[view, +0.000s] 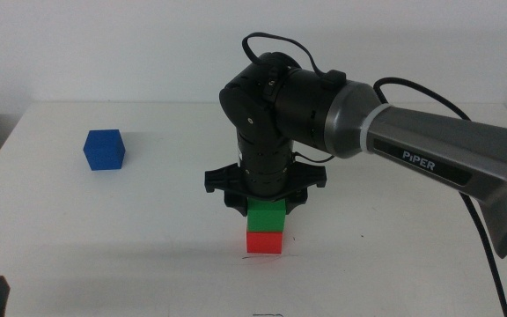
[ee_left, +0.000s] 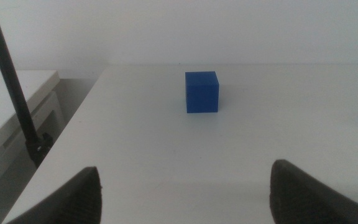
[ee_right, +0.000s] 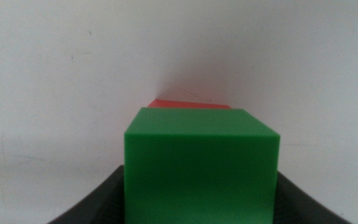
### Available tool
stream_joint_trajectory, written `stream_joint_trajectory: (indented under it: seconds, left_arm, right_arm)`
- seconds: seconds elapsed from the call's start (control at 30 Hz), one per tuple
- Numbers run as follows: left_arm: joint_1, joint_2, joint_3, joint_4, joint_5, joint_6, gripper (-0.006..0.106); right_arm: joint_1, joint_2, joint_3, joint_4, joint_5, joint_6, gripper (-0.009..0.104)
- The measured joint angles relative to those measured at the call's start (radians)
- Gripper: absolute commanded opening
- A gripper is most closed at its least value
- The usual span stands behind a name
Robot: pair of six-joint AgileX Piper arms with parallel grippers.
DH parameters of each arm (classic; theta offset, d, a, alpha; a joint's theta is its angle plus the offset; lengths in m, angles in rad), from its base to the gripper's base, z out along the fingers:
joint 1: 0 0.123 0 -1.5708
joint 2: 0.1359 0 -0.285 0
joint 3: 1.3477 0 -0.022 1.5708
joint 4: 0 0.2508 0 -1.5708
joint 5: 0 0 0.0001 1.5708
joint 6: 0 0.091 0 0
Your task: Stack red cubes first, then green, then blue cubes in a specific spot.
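The red cube [view: 264, 242] sits on the white table at the front centre, on a short thin dark line [view: 255, 257] that marks the spot. The green cube [view: 266, 217] rests on top of it. My right gripper [view: 266, 206] comes down from above and is shut on the green cube [ee_right: 201, 168], a jaw at each side. Only a sliver of the red cube [ee_right: 188, 104] shows beyond it in the right wrist view. The blue cube [view: 105, 149] stands alone at the far left. My left gripper [ee_left: 185, 193] waits open, well short of the blue cube [ee_left: 202, 92].
The right arm [view: 429, 158] reaches in over the table's right half. A dark cable or rod [ee_left: 11, 87] crosses the left wrist view near the table's edge [ee_left: 73, 124]. A small dark mark [view: 269, 314] lies at the front edge.
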Motion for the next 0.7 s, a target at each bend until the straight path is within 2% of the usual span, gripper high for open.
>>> stream_joint_trajectory:
  seconds: [0.1,0.2,0.43,0.6,0.7]
  left_arm:
    - [0.0,0.0,0.0,0.0,0.0,0.0,0.091]
    - [0.0,0.0,0.0,0.0,0.0,0.0,0.091]
    - [0.0,0.0,0.0,0.0,0.0,0.0,0.091]
    - [0.0,0.0,0.0,0.0,0.0,0.0,0.091]
    - [0.0,0.0,0.0,0.0,0.0,0.0,0.091]
  right_arm:
    - [0.0,0.001,0.0,0.002,-0.002,-0.013,0.068]
    - [-0.003,-0.003,0.0,0.012,-0.005,-0.026,0.075]
    - [-0.027,-0.16,0.005,0.035,0.02,-0.148,0.077]
    - [-0.055,-0.411,0.111,0.035,0.028,-0.393,0.077]
    - [-0.101,-0.583,0.249,0.068,0.004,-0.544,0.077]
